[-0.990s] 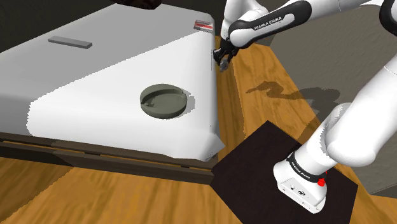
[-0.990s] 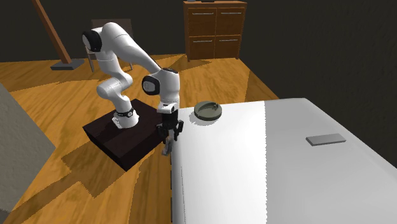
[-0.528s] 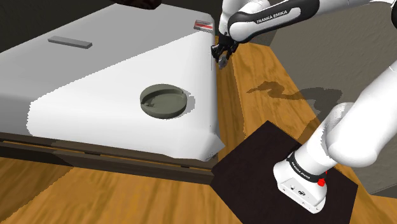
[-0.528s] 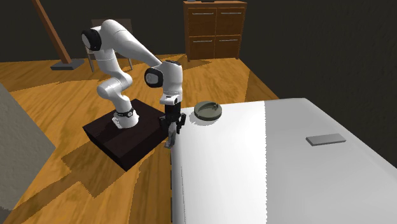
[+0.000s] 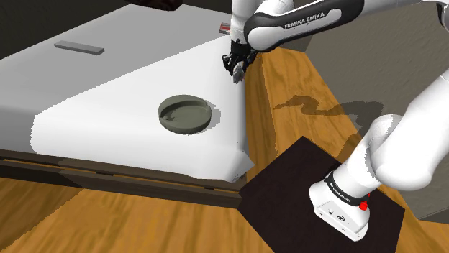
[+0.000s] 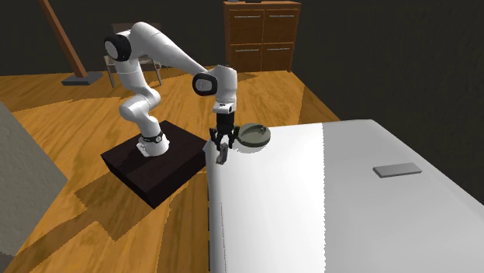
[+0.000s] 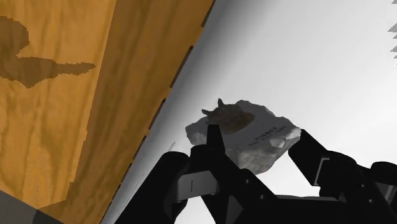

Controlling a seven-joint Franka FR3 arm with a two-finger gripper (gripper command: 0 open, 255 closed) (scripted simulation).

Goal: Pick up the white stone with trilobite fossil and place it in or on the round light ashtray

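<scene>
A rough white stone (image 7: 245, 130) with a brown fossil on its face sits clasped between the two black fingers of my gripper (image 7: 257, 143). In the shoulder view my gripper (image 5: 236, 68) hangs just above the white surface (image 5: 108, 79) near its right edge, beyond the round grey-green ashtray (image 5: 186, 115) and to its right. In the second exterior view the gripper (image 6: 222, 151) hovers over the surface's far left corner with the stone (image 6: 223, 157) in it, and the ashtray (image 6: 253, 135) lies just to its right. The ashtray holds nothing.
A flat grey slab (image 5: 78, 47) lies far off on the white surface. Wooden floor (image 5: 302, 86) runs along the surface's edge below the gripper. My dark stand (image 5: 324, 208) is at the shoulder view's lower right. A wooden cabinet (image 6: 262, 35) stands at the back.
The gripper rose with the stone from beside the surface's edge and moved over the white surface, toward the shoulder view's left and closer to the ashtray.
</scene>
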